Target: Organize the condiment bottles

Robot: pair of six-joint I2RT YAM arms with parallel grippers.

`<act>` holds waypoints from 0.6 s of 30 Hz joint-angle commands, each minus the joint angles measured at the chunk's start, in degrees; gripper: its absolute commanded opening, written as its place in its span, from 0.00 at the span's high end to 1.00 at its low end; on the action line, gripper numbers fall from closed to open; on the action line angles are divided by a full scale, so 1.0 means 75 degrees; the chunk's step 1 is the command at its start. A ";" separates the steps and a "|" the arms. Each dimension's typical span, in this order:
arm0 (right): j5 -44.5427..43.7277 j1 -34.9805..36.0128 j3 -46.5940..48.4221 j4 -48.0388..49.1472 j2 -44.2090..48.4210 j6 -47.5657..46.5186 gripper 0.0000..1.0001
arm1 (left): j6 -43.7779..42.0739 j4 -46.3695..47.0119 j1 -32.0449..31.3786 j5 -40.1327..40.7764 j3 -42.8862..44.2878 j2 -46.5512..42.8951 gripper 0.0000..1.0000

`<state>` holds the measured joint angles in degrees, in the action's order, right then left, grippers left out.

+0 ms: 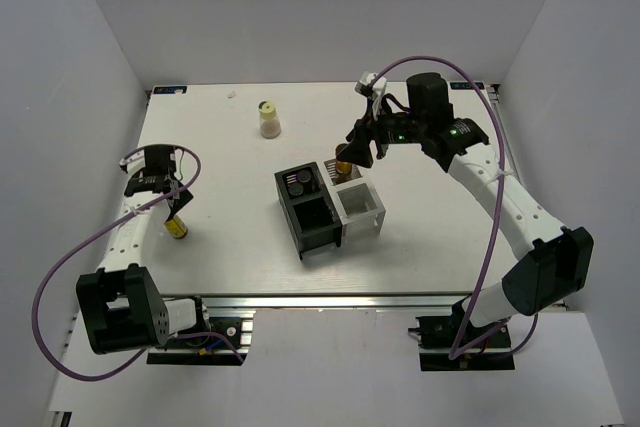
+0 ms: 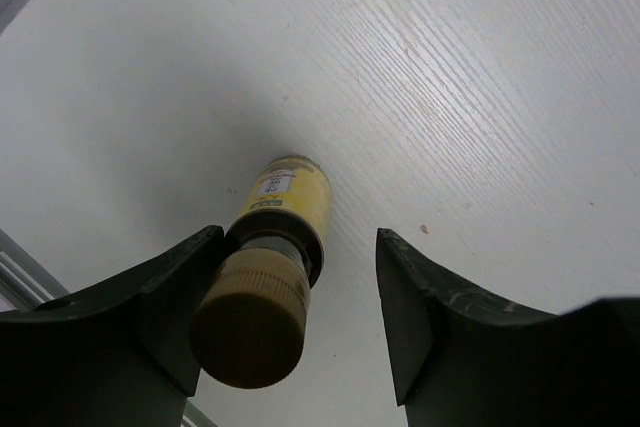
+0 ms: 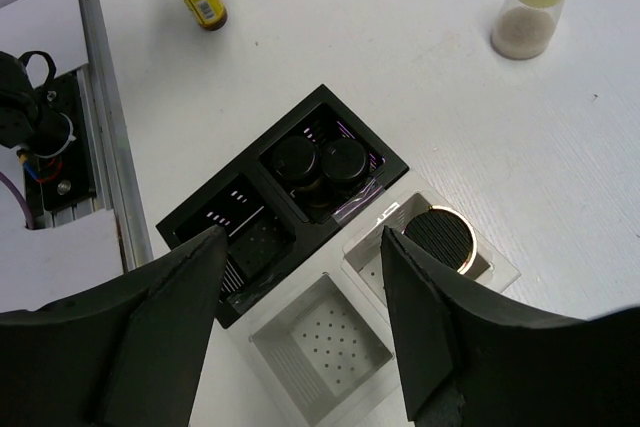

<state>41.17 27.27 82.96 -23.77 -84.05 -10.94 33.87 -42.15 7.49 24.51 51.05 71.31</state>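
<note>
Two dark bottles [image 1: 300, 183] already boxed; your left gripper [image 2: 297, 247], jaws spread wide and empty, straddles the yellow bottle [image 2: 287, 197] standing on the table [image 2: 480, 97], so pinch it next; right gripper [image 3: 302, 242] hangs spread, empty, over the organizers [image 1: 290, 212].

This is a robotics lab test cell, not a kitchen or home. A white desk [image 1: 430, 247] is boxed in by plain white wall panels [image 1: 320, 7] at 9, 12 and 3 o'clock, with no furniture or decor. A bare aluminium rail [image 1: 330, 302] runs along its 6 o'clock edge. Two robot arms are bolted there, the left arm [image 1: 125, 237] at 7 o'clock and the right arm [image 1: 500, 197] at 5 o'clock. Loose purple cables [image 1: 45, 287] trail from them, and exposed wiring [image 3: 40, 117] sits by the rail. The only household items are condiment bottles [image 1: 269, 119] and organizer boxes [image 1: 310, 207].
</note>
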 commanded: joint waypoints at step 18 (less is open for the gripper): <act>0.0218 -0.0143 0.0166 0.0169 -0.0032 -0.0018 0.32 | -0.0086 0.0604 0.0021 -0.0023 -0.0408 -0.0121 0.40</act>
<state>41.36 26.57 82.96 -23.77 -84.49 -10.94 33.67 -39.75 7.51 23.49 48.14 71.29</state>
